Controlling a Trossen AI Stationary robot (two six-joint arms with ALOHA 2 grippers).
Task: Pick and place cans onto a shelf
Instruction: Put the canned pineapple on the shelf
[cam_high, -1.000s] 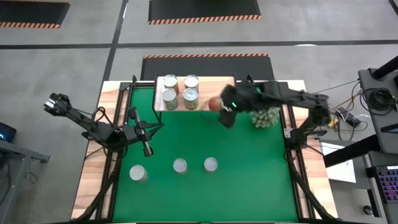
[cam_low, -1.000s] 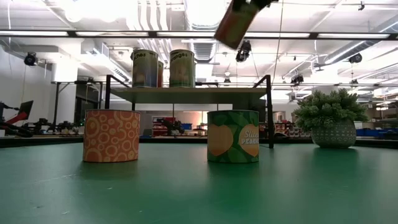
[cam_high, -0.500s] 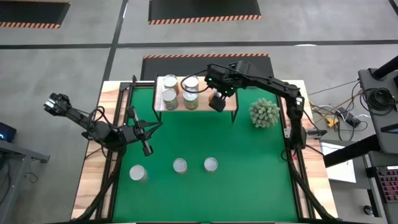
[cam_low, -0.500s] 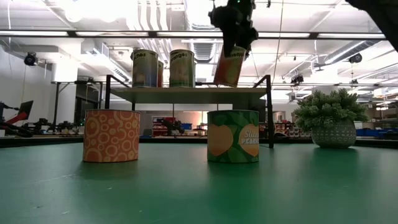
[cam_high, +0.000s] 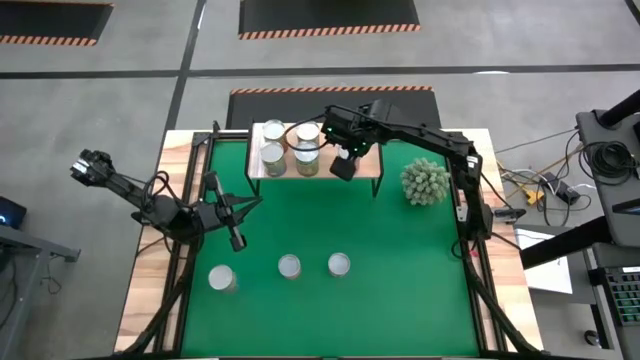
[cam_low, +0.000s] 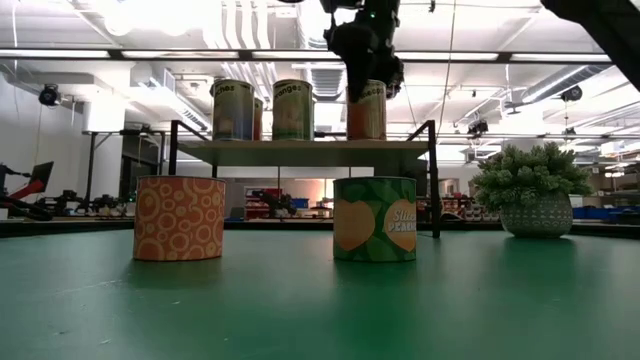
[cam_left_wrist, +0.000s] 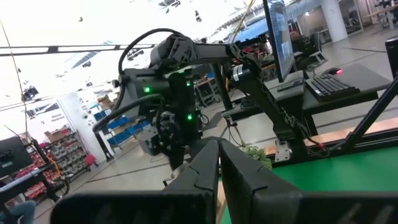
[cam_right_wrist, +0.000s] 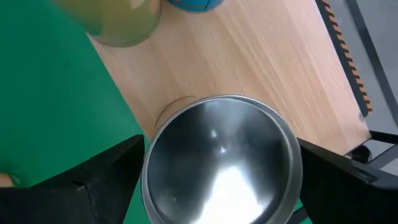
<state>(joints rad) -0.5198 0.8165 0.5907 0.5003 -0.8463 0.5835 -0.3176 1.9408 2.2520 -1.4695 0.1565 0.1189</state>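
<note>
High view: right pincer over the shelf, parked just right of the four cans grouped at its left end. A second ago higher up over the shelf's right end, a reddish can in its grip; now down over the plank. Three more cans waiting in a row on the green mat of the counter. Left pincer idle over the mat's left side.

Low view: reddish can upright on the plank beside the others, no longer tilted in mid-air. Pincer directly above it, hugging its top.

Left wrist view: own fingers pressed together, closed on nothing; right arm in the distance.

Right wrist view: shiny can top between the two dark fingers, jaws spread wide, slivers of gap on both sides. Looks like release just made, can standing on the wood. Fifth can shelved, by the look of it; three to go.
</note>
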